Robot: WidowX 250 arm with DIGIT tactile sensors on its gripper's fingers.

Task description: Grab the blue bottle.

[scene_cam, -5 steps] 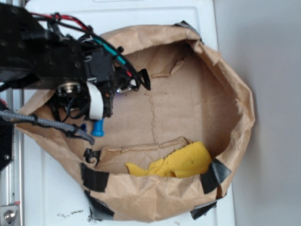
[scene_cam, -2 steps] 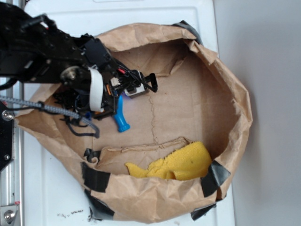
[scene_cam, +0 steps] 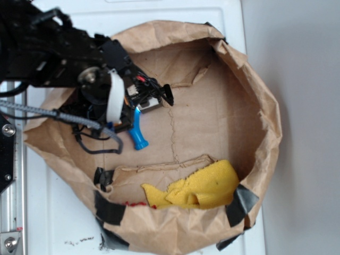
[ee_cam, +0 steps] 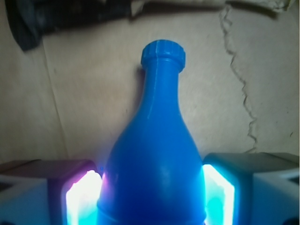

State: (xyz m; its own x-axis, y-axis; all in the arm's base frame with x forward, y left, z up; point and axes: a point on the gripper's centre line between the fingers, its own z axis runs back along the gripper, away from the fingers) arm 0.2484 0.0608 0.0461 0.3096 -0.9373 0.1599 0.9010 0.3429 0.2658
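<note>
The blue bottle (ee_cam: 154,154) fills the wrist view, its wide body wedged between my two glowing pads (ee_cam: 83,199) and its narrow neck and flared cap pointing away over brown paper. In the exterior view only the bottle's neck and cap (scene_cam: 137,132) stick out below the black arm at the left of the paper bag (scene_cam: 265,106). My gripper (ee_cam: 151,199) is shut on the bottle's body, both pads touching its sides. The bottle's base is hidden by the gripper.
A crumpled yellow cloth (scene_cam: 199,186) lies at the bag's near side. The bag's rolled paper walls, patched with black tape (scene_cam: 239,204), ring the work area on a white surface (scene_cam: 58,223). A metal rail (scene_cam: 10,212) runs down the left edge.
The arm has swung from the bag's left wall toward the middle, and more of the bottle's neck shows. The bag has shifted slightly and its rim shape has changed.
</note>
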